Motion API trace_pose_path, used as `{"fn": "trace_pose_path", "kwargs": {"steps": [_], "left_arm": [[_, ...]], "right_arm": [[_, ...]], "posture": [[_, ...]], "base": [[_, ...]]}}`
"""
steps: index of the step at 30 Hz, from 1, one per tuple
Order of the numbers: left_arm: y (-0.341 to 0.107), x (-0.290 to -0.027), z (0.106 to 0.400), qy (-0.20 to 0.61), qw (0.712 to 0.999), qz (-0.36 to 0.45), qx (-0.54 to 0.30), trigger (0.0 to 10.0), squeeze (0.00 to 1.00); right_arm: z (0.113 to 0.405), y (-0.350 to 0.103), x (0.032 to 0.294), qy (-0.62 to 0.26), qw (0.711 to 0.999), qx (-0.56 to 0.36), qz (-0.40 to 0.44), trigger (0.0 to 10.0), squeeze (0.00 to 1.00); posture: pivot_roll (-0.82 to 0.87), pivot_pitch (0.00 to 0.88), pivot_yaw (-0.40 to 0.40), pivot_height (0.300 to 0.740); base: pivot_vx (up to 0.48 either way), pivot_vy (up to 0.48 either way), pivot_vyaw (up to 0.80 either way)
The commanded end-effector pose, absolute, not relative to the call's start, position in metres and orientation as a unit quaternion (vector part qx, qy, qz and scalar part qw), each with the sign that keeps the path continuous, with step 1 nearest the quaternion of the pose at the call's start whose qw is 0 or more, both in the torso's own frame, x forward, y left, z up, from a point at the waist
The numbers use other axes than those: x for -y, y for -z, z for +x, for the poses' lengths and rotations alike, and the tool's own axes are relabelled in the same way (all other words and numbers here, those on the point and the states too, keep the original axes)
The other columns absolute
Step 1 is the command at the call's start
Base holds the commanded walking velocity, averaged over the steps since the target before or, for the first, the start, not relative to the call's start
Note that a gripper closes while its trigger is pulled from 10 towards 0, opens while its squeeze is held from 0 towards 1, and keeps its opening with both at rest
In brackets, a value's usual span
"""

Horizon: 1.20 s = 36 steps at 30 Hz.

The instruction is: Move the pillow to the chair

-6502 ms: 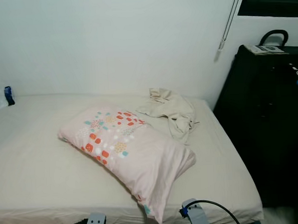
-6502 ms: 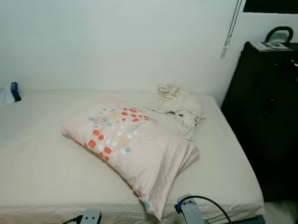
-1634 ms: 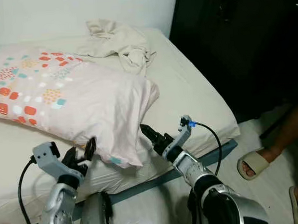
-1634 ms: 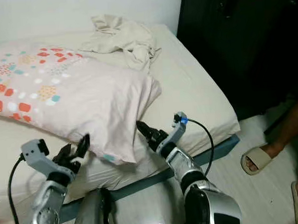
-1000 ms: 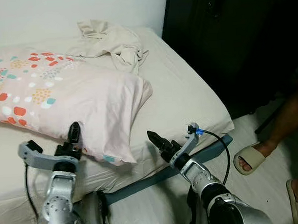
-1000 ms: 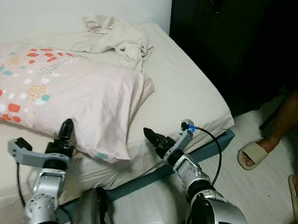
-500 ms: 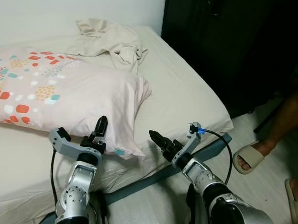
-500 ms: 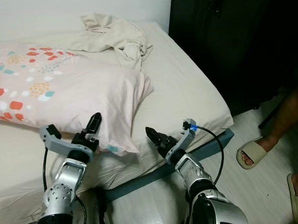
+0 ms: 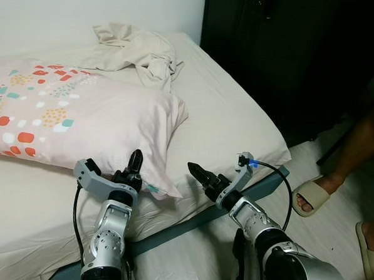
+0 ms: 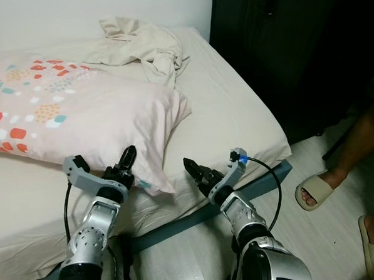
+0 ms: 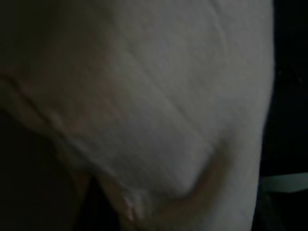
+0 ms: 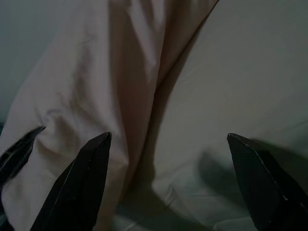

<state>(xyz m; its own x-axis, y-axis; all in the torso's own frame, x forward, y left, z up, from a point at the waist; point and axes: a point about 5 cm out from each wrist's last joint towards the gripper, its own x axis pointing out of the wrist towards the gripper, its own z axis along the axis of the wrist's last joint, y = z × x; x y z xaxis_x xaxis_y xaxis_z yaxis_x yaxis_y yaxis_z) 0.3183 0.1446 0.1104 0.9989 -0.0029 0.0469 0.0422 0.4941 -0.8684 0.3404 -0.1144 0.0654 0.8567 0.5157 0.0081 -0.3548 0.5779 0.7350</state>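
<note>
- A bed [image 9: 230, 122] with a beige sheet takes up the left and middle of the frame.
- A crumpled beige cloth [image 9: 135, 48] lies at the upper middle, on the bed.
- A dark cabinet [image 9: 295, 53] stands at upper right.
- A person's foot in a beige sandal [image 9: 316, 193] rests on the pale floor [image 9: 330, 233] at lower right.

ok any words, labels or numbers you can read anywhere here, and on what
None can be read.
pillow: a print of red, teal and orange patches, no lettering.
crumpled cloth and bed sheet: plain.
dark cabinet: no label to be made out.
left gripper and right gripper: no markings legible.
</note>
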Motion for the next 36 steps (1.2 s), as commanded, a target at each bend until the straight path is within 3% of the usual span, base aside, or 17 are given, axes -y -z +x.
{"fn": "trace_pose_path", "kwargs": {"steps": [1,12,18,21,24,28,30,31,36], "left_arm": [[-0.106,-0.123,0.317,-0.001,0.833,-0.553,0.015,0.0,0.0],[-0.143,-0.146,0.327,0.025,0.847,-0.524,0.091,0.0,0.0],[-0.184,-0.157,0.329,0.083,0.857,-0.483,0.159,0.0,0.0],[-0.232,-0.169,0.325,0.154,0.882,-0.379,0.234,0.0,0.0],[-0.254,-0.172,0.32,0.193,0.884,-0.332,0.265,0.0,0.0],[-0.283,-0.175,0.309,0.238,0.867,-0.314,0.304,0.0,0.0],[-0.302,-0.179,0.3,0.263,0.844,-0.327,0.334,0.0,0.0],[-0.302,-0.179,0.3,0.263,0.844,-0.327,0.334,0.0,0.0],[-0.33,-0.186,0.281,0.311,0.789,-0.362,0.388,0.0,0.0]], "right_arm": [[0.341,-0.066,0.116,-0.242,0.884,-0.1,0.387,10.0,0.0],[0.344,-0.069,0.123,-0.231,0.895,-0.094,0.37,10.0,0.0],[0.352,-0.077,0.141,-0.188,0.93,-0.085,0.304,10.0,0.0],[0.36,-0.085,0.169,-0.119,0.958,-0.08,0.247,10.0,0.0],[0.362,-0.091,0.182,-0.088,0.969,-0.072,0.221,10.0,0.0],[0.366,-0.101,0.204,-0.032,0.984,-0.061,0.162,10.0,0.0],[0.368,-0.111,0.224,0.023,0.996,-0.057,0.067,10.0,0.0],[0.368,-0.111,0.224,0.023,0.996,-0.057,0.067,10.0,0.0],[0.369,-0.133,0.256,0.108,0.993,-0.037,-0.035,10.0,0.0]], "posture": [[0.1,0.195,-0.046,0.358],[0.1,0.151,-0.055,0.358],[0.09,0.117,-0.058,0.358],[0.1,0.087,-0.064,0.358],[0.1,0.075,-0.065,0.358],[0.1,0.063,-0.067,0.358],[0.1,0.052,-0.069,0.358],[0.1,0.052,-0.069,0.358],[0.09,0.035,-0.075,0.358]], "base": [[0.0,0.0,0.0],[0.0,0.0,0.0],[0.0,0.0,0.0],[0.0,0.0,0.0],[0.0,0.0,0.0],[0.0,0.0,0.0],[0.0,0.0,0.0],[0.0,0.0,0.0],[0.0,0.0,0.0]]}}
